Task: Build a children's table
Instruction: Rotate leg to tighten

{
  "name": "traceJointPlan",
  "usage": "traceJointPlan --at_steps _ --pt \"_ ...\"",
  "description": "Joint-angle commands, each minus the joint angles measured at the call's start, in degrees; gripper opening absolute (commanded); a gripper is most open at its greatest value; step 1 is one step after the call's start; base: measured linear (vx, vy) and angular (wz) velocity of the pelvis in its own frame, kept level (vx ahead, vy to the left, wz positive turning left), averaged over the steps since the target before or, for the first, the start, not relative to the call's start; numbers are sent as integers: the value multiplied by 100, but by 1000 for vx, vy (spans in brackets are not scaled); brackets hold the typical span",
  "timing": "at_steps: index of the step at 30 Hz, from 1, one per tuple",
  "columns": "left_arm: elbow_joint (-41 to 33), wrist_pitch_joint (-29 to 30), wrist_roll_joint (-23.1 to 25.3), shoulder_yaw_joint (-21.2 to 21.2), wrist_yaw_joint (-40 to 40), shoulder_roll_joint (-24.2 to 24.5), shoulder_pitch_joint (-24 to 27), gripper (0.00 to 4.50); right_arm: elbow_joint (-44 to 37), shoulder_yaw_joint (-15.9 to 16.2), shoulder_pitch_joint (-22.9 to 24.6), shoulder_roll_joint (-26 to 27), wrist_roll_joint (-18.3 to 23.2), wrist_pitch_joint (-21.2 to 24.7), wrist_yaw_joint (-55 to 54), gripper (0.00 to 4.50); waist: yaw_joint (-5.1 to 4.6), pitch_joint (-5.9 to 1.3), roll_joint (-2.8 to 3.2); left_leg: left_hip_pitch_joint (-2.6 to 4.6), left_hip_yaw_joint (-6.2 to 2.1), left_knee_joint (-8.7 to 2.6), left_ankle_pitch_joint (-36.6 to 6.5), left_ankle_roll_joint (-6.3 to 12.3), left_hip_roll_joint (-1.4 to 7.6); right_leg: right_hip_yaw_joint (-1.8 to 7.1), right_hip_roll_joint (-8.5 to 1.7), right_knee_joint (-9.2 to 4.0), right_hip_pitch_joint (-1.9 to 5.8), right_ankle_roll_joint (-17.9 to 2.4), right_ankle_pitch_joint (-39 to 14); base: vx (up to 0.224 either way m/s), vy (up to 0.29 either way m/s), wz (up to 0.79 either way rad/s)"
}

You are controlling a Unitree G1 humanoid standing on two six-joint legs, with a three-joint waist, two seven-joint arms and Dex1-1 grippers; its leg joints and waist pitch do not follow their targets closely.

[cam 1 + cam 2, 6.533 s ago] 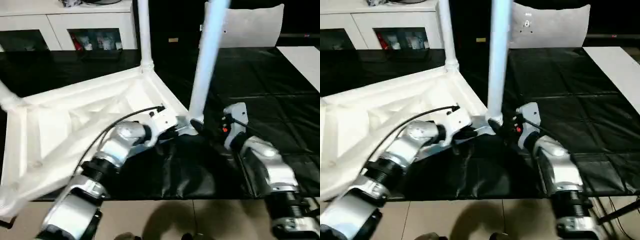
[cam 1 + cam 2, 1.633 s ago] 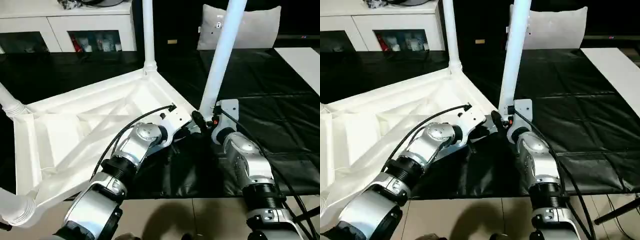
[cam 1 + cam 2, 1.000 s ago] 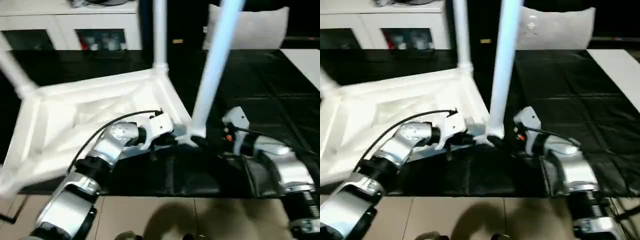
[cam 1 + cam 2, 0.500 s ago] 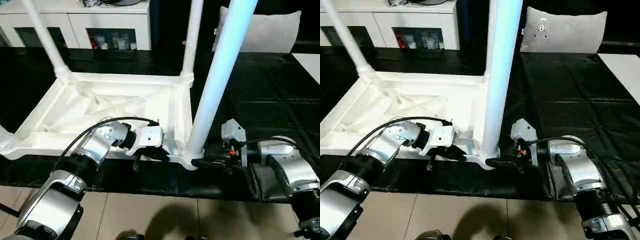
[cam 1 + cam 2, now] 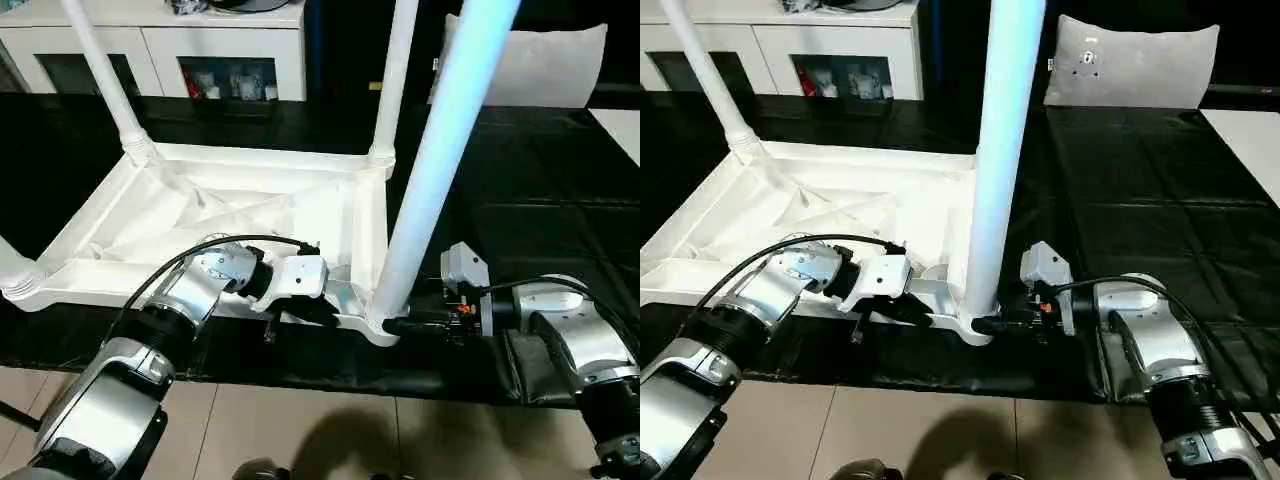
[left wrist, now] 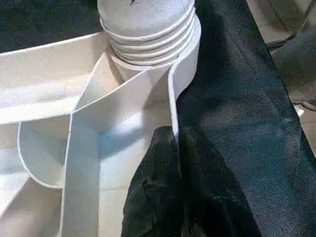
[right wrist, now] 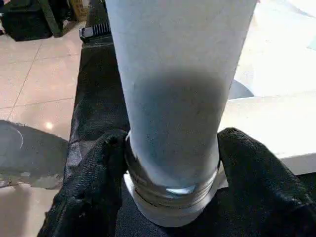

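Observation:
The children's table [image 5: 200, 215] lies upside down on a black mat, its white legs pointing up. My left gripper [image 6: 173, 136] is shut on the thin near rim of the top, just beside the near right corner socket [image 6: 148, 29]. In the eye views it sits at that edge [image 5: 305, 312]. My right gripper [image 7: 170, 143] reaches in from the right at mat level. Its black fingers [image 7: 98, 168] press both sides of the ribbed base of the near right leg [image 5: 440, 150], which stands in that socket.
Two more legs stand at the far corners [image 5: 395, 80] [image 5: 100, 70], and another at the near left [image 5: 15, 265]. A white cabinet with glass doors [image 5: 150, 50] and a pale cushion [image 5: 545, 65] stand behind. The black mat [image 5: 540, 170] ends at a tiled floor [image 5: 300, 430].
The table has turned on the mat. My right fingers have drawn in on the base of the near right leg. The left grip on the rim is unchanged.

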Motion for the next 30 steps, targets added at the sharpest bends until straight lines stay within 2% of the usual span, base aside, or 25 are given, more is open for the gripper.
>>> traceJointPlan --at_steps 1,4,7,8,9,10,11,12,13,14,16,17,18,19,20,21,23,24,25,26,28,29,30 --pt "-2 -28 54 -99 -83 -60 -43 0 -140 88 58 79 88 66 18 263 -25 -458 -90 66 -186 -365 -501 622 502 428 -683 -432 349 -329 -1896 0 0 0" --pt "-82 194 51 -49 139 -136 14 0 -316 64 205 159 157 242 -152 257 -3 -462 -73 76 -196 -366 -490 619 524 440 -697 -429 344 -366 -1814 0 0 0" --pt "-251 683 -35 78 496 -335 102 0 -488 -94 298 432 255 690 -729 252 -23 -443 -81 75 -188 -375 -589 571 506 426 -697 -457 343 -361 -1977 0 0 0" --pt "-362 929 -88 140 666 -454 154 0 -528 -180 310 602 240 856 -1102 251 -51 -414 -76 110 -183 -393 -754 446 511 418 -701 -511 334 -327 -2310 0 0 0" --pt "-514 1249 -152 200 860 -611 222 0 -515 -265 296 823 157 995 -1588 247 -54 -391 -70 129 -176 -393 -863 414 482 397 -695 -559 313 -281 -2531 0 0 0" --pt "-537 1298 -156 207 899 -640 232 0 -510 -281 293 864 142 1015 -1673 243 -93 -355 -72 183 -178 -402 -1066 290 455 360 -693 -635 298 -157 -2981 0 0 0" --pt "-621 1478 -173 234 1043 -746 269 0 -490 -337 279 1012 87 1091 -1987 240 -126 -342 -82 208 -174 -392 -1146 230 431 340 -695 -680 293 -71 -3192 0 0 0" --pt "-720 1741 -174 269 1309 -931 300 0 -436 -447 234 1257 29 1183 -2477 238 -179 -329 -93 238 -180 -374 -1289 147 377 280 -694 -754 304 108 -3548 0 0 0" --pt "-740 1810 -174 280 1387 -985 304 0 -418 -482 217 1325 23 1207 -2608 235 -215 -339 -105 243 -189 -378 -1309 115 386 273 -693 -764 313 166 -3591 0 0 0" --pt "-742 1954 -149 316 1642 -1131 283 0 -364 -571 165 1492 17 1260 -2922 229 -314 -370 -72 200 -236 -409 -1311 120 436 252 -691 -749 362 199 -3354 0 0 0" --pt "-674 2256 -98 405 2147 -1413 190 0 -223 -695 43 1773 -104 1319 -3573 220 -430 -381 -54 171 -285 -446 -1420 135 500 246 -701 -723 389 111 -3006 0 0 0" --pt "-612 2426 -67 491 2475 -1572 112 0 -151 -788 -26 1929 -134 1380 -3911 218 -459 -388 -43 178 -292 -449 -1453 136 508 255 -703 -710 388 62 -2901 1 55 -5" --pt "-607 2444 -64 501 2509 -1589 104 0 -144 -798 -34 1946 -136 1387 -3947 216 -545 -399 -38 149 -295 -460 -1422 155 512 281 -719 -677 407 -86 -2630 0 0 0" --pt "-555 2666 -13 640 3030 -1814 3 0 -49 -968 -132 2180 -168 1482 -4468 214 -585 -416 -48 140 -273 -443 -1288 181 500 333 -734 -652 399 -208 -2398 0 0 0" --pt "-555 2666 -13 640 3030 -1814 3 0 -49 -968 -132 2180 -168 1482 -4468 213 -604 -423 -64 101 -266 -428 -1131 251 449 335 -740 -635 426 -297 -2298 0 0 0" --pt "-510 2799 -12 741 3354 -1972 -79 0 42 -1070 -210 2320 -187 1477 -4773 212 -599 -436 -50 99 -254 -417 -1037 291 437 351 -744 -622 433 -314 -2236 0 0 0" --pt "-471 2942 64 849 3906 -2181 -186 0 166 -1203 -310 2519 -282 1431 -5285 211 -599 -466 -68 56 -227 -387 -652 453 418 377 -733 -564 433 -434 -1935 0 0 0" --pt "-474 2961 84 852 3954 -2203 -195 0 183 -1212 -321 2544 -302 1416 -5335 211 -599 -466 -68 56 -227 -387 -652 453 418 377 -733 -564 433 -434 -1935 0 0 0" --pt "-488 2999 132 850 4037 -2240 -208 0 213 -1229 -340 2593 -345 1388 -5426 211 -576 -507 -51 34 -237 -376 -295 586 449 395 -708 -483 430 -525 -1444 0 0 0" --pt "-491 2979 151 839 4041 -2238 -212 0 227 -1227 -344 2600 -371 1339 -5451 211 -559 -515 -50 7 -236 -356 -88 723 457 405 -706 -425 426 -586 -1074 0 0 0" --pt "-514 2930 198 795 4021 -2206 -202 0 238 -1270 -351 2624 -347 1251 -5476 211 -543 -512 -54 6 -224 -342 -12 843 458 413 -712 -392 411 -676 -838 0 0 0" --pt "-533 2827 254 720 3924 -2128 -177 0 227 -1374 -347 2652 -206 1173 -5412 266 -532 -508 -50 3 -221 -343 -42 893 457 410 -716 -394 414 -696 -842 0 0 0" --pt "-528 2725 313 662 3852 -2036 -150 0 199 -1397 -319 2605 -172 1084 -5312 266 -527 -513 -49 0 -221 -339 -54 904 453 408 -714 -393 416 -686 -858 0 0 0"
